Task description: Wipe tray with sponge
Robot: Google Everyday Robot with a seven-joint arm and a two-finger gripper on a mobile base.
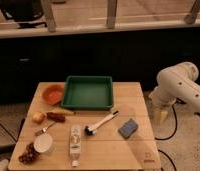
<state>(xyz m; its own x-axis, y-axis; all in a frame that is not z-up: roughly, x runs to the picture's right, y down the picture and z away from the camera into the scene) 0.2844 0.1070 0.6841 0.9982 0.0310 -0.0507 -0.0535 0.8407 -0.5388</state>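
Observation:
A large green tray (88,93) with raised sides sits at the back middle of the wooden table (138,100). A small blue-grey sponge (127,128) lies flat on the table, in front of and to the right of the tray. My white arm (180,82) comes in from the right. My gripper (162,114) points down just off the table's right edge, to the right of the sponge and apart from it, holding nothing that I can see.
A white-handled brush (100,124) lies between tray and sponge. An orange bowl (53,93) stands left of the tray. An apple (39,117), a dark red item (56,117), a spoon (45,130), a white cup (44,143), grapes (28,154) and a lying bottle (75,144) fill the front left.

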